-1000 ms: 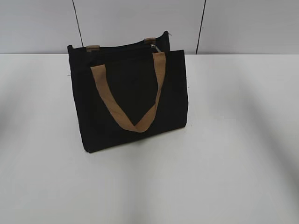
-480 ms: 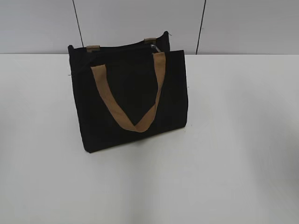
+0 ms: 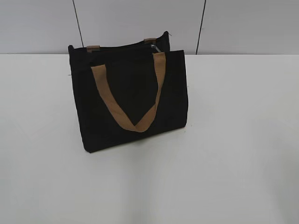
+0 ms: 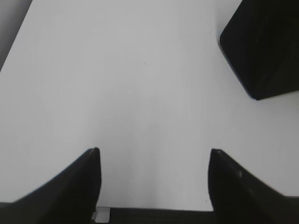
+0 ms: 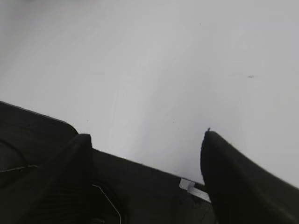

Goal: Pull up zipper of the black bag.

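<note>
The black bag (image 3: pixel 131 100) stands upright on the white table, a tan handle hanging in a V over its front. The small silver zipper (image 3: pixel 156 48) sits at the right end of the top edge, by a tan strap tab. No arm shows in the exterior view. In the left wrist view my left gripper (image 4: pixel 154 151) is open and empty over bare table, with a corner of the bag (image 4: pixel 266 46) at the upper right. In the right wrist view my right gripper (image 5: pixel 145 135) is open and empty over bare table; the bag is out of that view.
The white table (image 3: pixel 233 140) runs wide on both sides and in front of the bag. A grey panelled wall (image 3: pixel 243 23) stands close behind it. A dark edge of the robot's own base (image 5: pixel 28 135) fills the lower left of the right wrist view.
</note>
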